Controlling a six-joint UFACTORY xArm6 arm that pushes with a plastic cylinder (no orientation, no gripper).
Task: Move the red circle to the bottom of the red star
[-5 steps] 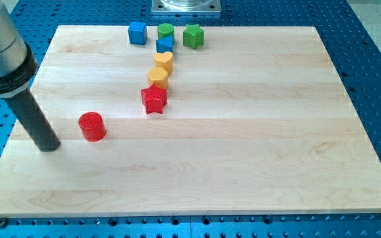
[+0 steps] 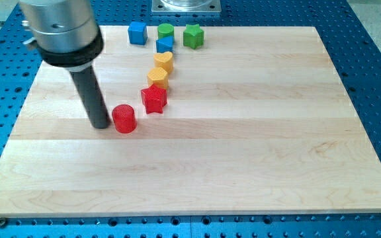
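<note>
The red circle (image 2: 124, 119) is a short red cylinder on the wooden board (image 2: 243, 158), left of centre. The red star (image 2: 154, 99) lies just up and to the right of it, a small gap between them. My tip (image 2: 100, 124) rests on the board right at the red circle's left side, touching or nearly touching it. The dark rod rises from the tip to the grey arm body at the view's top left.
Above the red star a line of blocks runs toward the view's top: a yellow block (image 2: 158, 77), a yellow heart (image 2: 163, 61), a blue block (image 2: 165, 45), a green circle (image 2: 166, 31). A blue cube (image 2: 137, 32) and a green star (image 2: 192, 36) flank them.
My tip has moved right and slightly up, and the red circle has slid right, closer to the red star. The other blocks have not moved.
</note>
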